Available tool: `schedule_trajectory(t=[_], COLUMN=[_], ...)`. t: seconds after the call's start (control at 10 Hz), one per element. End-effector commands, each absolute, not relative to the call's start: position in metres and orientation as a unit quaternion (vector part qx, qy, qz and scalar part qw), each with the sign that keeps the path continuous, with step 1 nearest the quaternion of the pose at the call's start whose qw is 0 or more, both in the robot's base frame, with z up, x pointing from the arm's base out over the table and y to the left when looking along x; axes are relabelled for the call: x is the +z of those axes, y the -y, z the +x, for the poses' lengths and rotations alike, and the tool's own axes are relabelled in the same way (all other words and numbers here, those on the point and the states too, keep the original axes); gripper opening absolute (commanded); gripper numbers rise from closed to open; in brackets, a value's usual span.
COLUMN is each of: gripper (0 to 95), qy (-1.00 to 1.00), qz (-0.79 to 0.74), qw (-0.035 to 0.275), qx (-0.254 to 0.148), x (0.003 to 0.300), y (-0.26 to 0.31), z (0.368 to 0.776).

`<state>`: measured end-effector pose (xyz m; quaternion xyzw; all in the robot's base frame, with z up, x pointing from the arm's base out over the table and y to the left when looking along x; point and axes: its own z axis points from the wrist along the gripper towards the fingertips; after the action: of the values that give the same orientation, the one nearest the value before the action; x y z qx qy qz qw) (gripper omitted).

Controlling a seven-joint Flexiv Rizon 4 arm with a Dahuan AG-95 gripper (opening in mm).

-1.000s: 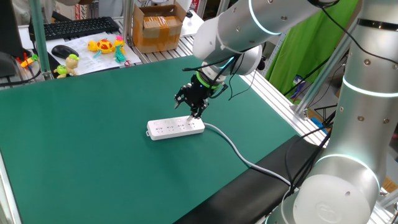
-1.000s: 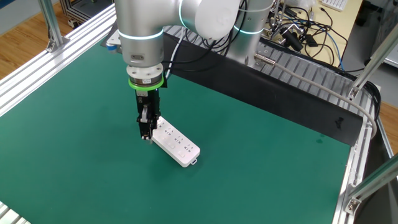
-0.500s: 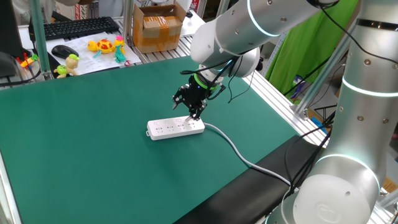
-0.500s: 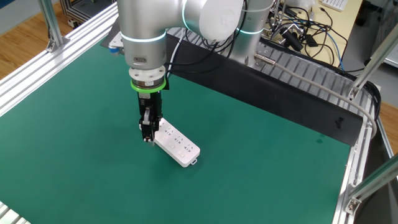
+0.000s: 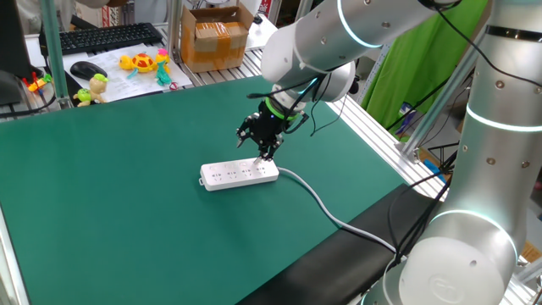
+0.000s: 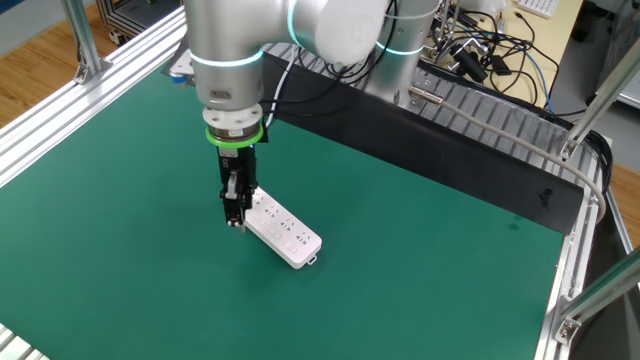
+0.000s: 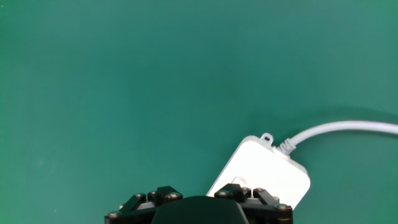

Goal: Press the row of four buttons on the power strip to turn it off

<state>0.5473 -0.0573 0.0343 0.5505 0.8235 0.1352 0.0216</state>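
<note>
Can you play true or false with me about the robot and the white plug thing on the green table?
1. The power strip lies flat on the green table. True.
2. The robot's hand is over the end of the strip where the cable comes out. True.
3. The hand is holding the strip up in the air. False: the strip rests on the table and the hand is just above it.
4. A plug is stuck into one of the strip's sockets. False: nothing is plugged in; only its own grey cable leaves one end.
5. A black keyboard sits on the green table beside the strip. False: it is off the green table, behind its far edge.
</note>
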Motion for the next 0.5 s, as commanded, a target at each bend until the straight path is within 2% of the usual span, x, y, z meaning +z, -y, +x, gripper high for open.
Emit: schedule_trajectory(t=[0.1,0.5], gripper=[57.0,57.0], qy=[-0.825,-0.825], qz=[0.549,0.547], qw=[0.022,0.022], qx=[0.137,0.137], x=[0.0280,0.0300], y=[0.0578,0.0568], z=[0.5477,0.5482])
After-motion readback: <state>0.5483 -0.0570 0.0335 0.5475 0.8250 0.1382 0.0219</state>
